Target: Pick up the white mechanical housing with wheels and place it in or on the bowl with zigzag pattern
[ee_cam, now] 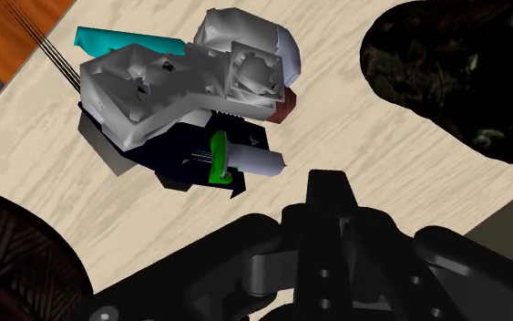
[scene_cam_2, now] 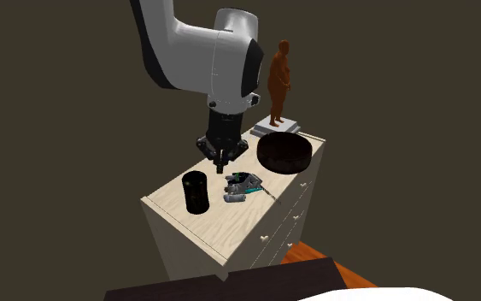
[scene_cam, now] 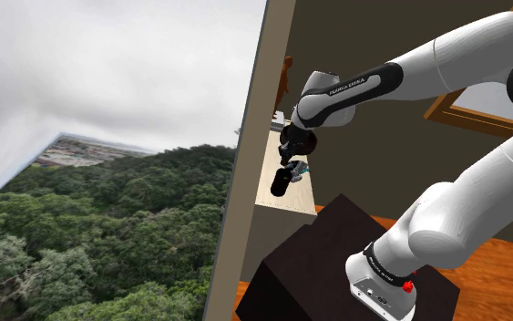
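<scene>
The white and grey mechanical housing [scene_cam_2: 243, 185] with teal, green and black parts lies on the pale wooden dresser top [scene_cam_2: 230, 222], between a black cup and the dark bowl [scene_cam_2: 285, 152]. My black gripper [scene_cam_2: 222, 158] hangs just above the top, beside the housing and short of the bowl. In the wrist view the fingers meet, with nothing between them. There the housing [ee_cam: 190, 87] lies a little ahead of the gripper [ee_cam: 330, 187], untouched, and the bowl [ee_cam: 455, 73] sits off to one side. In the shoulder view the gripper [scene_cam: 291, 170] points down at the dresser.
A black cylindrical cup [scene_cam_2: 196, 191] stands near the dresser's front corner. A brown figurine [scene_cam_2: 278, 81] on a grey base stands at the back, behind the bowl. Below the dresser's drawer side is an orange wooden floor [scene_cam_2: 302, 252]. My dark stand [scene_cam: 336, 264] is close by.
</scene>
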